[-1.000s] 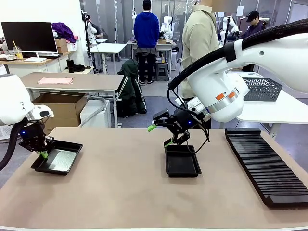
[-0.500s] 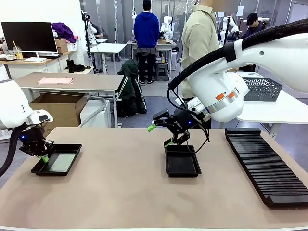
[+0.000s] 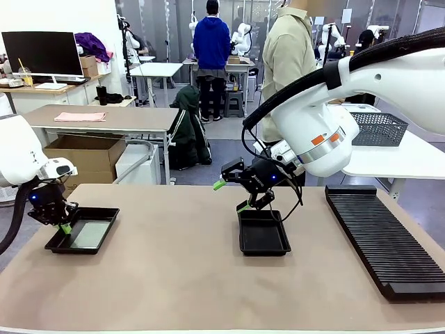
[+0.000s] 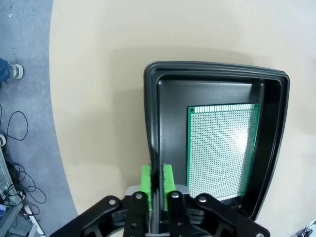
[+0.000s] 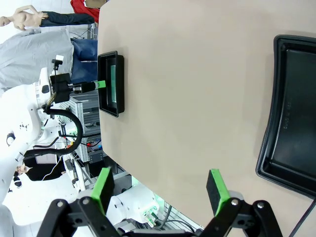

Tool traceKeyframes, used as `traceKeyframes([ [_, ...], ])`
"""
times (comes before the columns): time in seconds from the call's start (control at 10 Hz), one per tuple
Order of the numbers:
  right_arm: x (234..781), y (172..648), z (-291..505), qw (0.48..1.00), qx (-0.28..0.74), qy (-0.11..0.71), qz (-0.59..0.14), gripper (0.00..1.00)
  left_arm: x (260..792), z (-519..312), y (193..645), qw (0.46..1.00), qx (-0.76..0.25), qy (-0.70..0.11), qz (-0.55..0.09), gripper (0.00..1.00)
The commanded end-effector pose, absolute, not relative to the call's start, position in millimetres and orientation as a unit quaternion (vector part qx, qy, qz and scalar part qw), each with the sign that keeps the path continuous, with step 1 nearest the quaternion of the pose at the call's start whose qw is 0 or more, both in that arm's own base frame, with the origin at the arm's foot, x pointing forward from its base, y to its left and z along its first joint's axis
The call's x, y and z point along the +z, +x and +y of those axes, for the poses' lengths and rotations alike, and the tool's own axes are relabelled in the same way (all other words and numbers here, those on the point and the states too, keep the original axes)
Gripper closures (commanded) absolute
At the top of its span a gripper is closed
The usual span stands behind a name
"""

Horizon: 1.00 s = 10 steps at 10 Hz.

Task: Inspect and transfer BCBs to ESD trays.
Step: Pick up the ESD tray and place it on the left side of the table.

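Left tray (image 3: pixel 104 211) sits at the table's (image 3: pixel 174 278) left edge with one BCB (image 3: pixel 89 234) lying flat on its floor; in the left wrist view the board (image 4: pixel 222 148) lies against one side of the tray, apart from the gripped rim (image 4: pixel 212 69). Left gripper (image 3: pixel 64 227) is down at that tray's left rim, its pads (image 4: pixel 145 177) close together astride the rim wall; whether they pinch it or stand just clear cannot be told. Right gripper (image 3: pixel 231 196) hangs above the far end of the middle tray (image 3: pixel 241 236), fingers (image 5: pixel 216 187) wide apart, holding nothing. Middle tray's floor is bare. Rack (image 3: pixel 382 243) lies at the right.
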State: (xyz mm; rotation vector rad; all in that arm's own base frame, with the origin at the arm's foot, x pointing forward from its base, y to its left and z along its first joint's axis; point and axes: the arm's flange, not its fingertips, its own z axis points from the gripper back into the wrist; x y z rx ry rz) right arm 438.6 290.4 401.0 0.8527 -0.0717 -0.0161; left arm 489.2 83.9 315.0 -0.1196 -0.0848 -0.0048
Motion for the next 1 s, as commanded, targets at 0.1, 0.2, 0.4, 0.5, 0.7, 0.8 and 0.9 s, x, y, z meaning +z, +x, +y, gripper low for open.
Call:
traceKeyframes([
  [0.1, 401, 438, 291, 0.910, -0.016, 0.412, -0.037, 0.00, 325, 84, 491, 0.998, -0.005, -0.053, -0.040, 0.00],
  [0.2, 401, 438, 291, 0.910, -0.016, 0.412, -0.037, 0.00, 329, 84, 491, 0.998, -0.003, -0.050, -0.039, 0.28],
  [0.4, 401, 438, 291, 0.910, -0.016, 0.412, -0.037, 0.00, 337, 83, 489, 0.998, -0.007, -0.046, -0.038, 0.00],
  [0.5, 401, 438, 291, 0.910, -0.016, 0.412, -0.037, 0.00, 343, 83, 488, 0.998, -0.006, -0.040, -0.038, 0.00],
  [0.7, 401, 438, 291, 0.910, -0.016, 0.412, -0.037, 0.00, 368, 83, 482, 0.999, 0.000, -0.026, -0.042, 0.00],
  [0.8, 401, 438, 291, 0.910, -0.016, 0.412, -0.037, 0.00, 385, 80, 477, 0.999, -0.007, -0.020, -0.047, 0.00],
  [0.9, 401, 438, 291, 0.910, -0.016, 0.412, -0.037, 0.00, 406, 77, 473, 0.999, -0.013, -0.010, -0.049, 0.00],
])
